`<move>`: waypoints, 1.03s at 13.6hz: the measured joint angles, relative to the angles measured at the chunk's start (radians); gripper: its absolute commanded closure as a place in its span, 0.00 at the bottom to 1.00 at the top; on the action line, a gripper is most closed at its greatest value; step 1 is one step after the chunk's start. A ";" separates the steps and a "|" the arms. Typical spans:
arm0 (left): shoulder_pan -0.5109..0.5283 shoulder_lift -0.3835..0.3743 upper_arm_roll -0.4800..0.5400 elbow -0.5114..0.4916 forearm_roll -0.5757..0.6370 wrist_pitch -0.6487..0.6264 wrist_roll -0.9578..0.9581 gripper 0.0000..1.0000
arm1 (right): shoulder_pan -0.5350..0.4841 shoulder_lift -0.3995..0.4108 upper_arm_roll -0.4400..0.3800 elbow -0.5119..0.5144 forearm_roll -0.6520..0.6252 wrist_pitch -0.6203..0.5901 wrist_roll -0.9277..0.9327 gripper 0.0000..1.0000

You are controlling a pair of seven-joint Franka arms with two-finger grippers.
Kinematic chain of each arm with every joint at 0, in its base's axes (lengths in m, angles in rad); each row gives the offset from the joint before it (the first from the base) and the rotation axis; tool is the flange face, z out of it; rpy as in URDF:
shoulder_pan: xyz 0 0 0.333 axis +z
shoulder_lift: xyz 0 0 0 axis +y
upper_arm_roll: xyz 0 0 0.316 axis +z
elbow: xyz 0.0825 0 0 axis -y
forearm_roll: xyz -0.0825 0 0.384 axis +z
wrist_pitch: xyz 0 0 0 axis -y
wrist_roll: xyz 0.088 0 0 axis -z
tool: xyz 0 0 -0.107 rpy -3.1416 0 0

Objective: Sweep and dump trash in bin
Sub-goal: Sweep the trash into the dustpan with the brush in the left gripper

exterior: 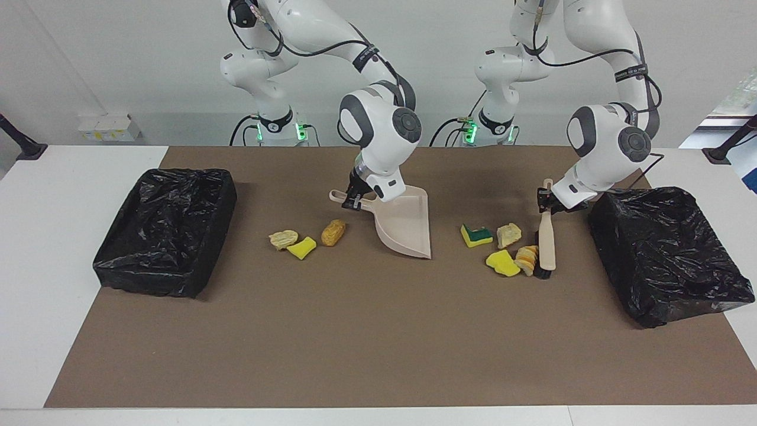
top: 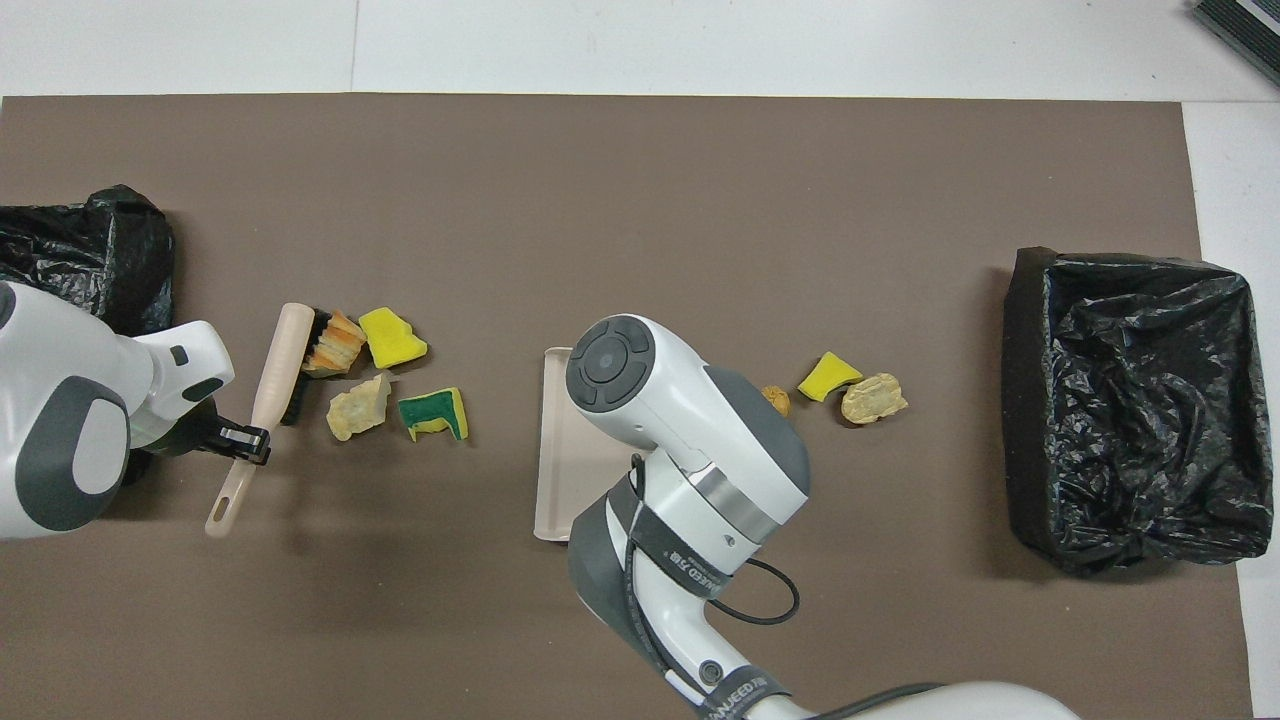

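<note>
Claw (exterior: 544, 200) by trash (exterior: 502, 245) — yellow, tan, green-topped scraps

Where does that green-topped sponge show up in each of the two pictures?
Facing view: the green-topped sponge lies right of centre, between the dustpan and the brush.
Overhead view: it lies left of centre, low in its cluster.
Shared landmark: the tan bread-like scrap beside it, toward the brush.
</note>
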 measured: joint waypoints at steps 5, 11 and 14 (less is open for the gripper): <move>-0.122 0.000 -0.005 -0.006 -0.037 -0.001 -0.050 1.00 | 0.005 0.002 0.002 0.000 0.034 0.027 0.000 1.00; -0.242 -0.008 -0.006 -0.039 -0.088 0.002 -0.133 1.00 | 0.010 0.018 0.002 -0.001 0.040 0.056 0.000 1.00; -0.247 -0.008 -0.005 -0.065 -0.122 0.030 -0.133 1.00 | 0.012 0.030 0.002 -0.001 0.039 0.055 0.000 1.00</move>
